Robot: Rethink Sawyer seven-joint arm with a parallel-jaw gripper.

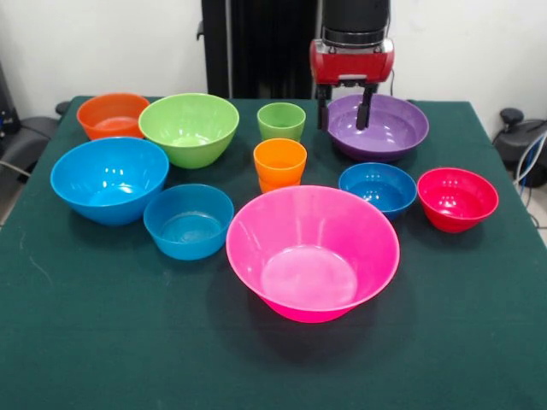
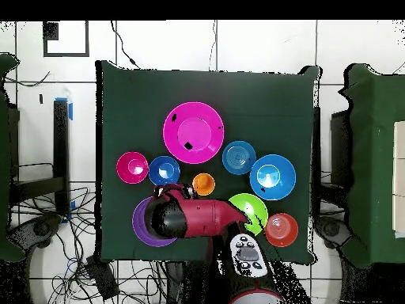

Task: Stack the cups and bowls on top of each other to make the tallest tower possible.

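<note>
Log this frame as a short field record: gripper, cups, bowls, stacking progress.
gripper: gripper open, over the purple bowl, holding nothing
cups: light green cup behind orange cup, both upright, mid-table
bowls: pink bowl nearest the camera; three blue bowls; lime green bowl; orange bowl; red bowl
stacking progress: none; every piece stands alone on the table

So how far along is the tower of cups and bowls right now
Nothing is stacked yet: the pink bowl, three blue bowls, the red bowl, the lime green and orange bowls, and the green cup and orange cup all sit separately on the table. The end effector, open, hangs over the purple bowl. All stacking remains.
</note>
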